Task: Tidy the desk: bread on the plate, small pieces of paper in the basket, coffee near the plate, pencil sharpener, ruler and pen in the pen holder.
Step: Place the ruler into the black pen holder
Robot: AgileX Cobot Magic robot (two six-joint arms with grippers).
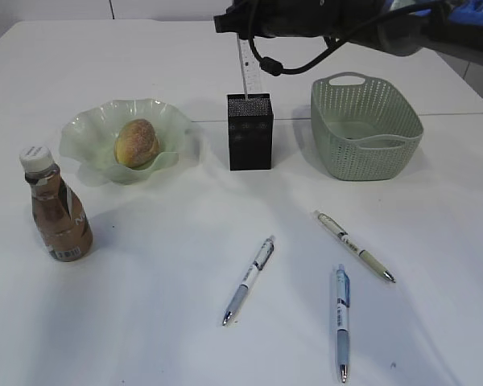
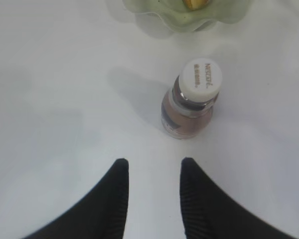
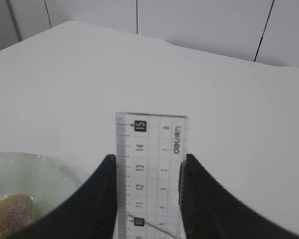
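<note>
Look at your right gripper (image 3: 147, 169) first. Its two black fingers (image 3: 102, 194) squeeze a clear ruler (image 3: 150, 169) between them, one on each long edge. The ruler stands upright, over the white table (image 1: 145, 322). In the exterior view, the ruler (image 1: 249, 68) hangs straight up and down under the right arm, and its bottom end goes down into the black pen holder (image 1: 250, 133).

Your left gripper (image 2: 152, 167) has its fingers partly apart, and there is nothing between them. It hangs above the table, just near the coffee bottle (image 2: 192, 99). The bottle has a white cap and stands up straight.

From the exterior view, the coffee bottle (image 1: 55, 205) stands at the left, near the wavy green plate (image 1: 88, 133). The bread (image 1: 137, 143) sits on the plate. The pen holder is just right of the plate. The green basket (image 1: 366, 125) is further right, well apart from the holder.

Three pens lie flat on the table in front. One pen (image 1: 249, 280) lies in the middle, a blue pen (image 1: 341, 320) is to its right, and a green pen (image 1: 353, 246) lies slanted above that one.
</note>
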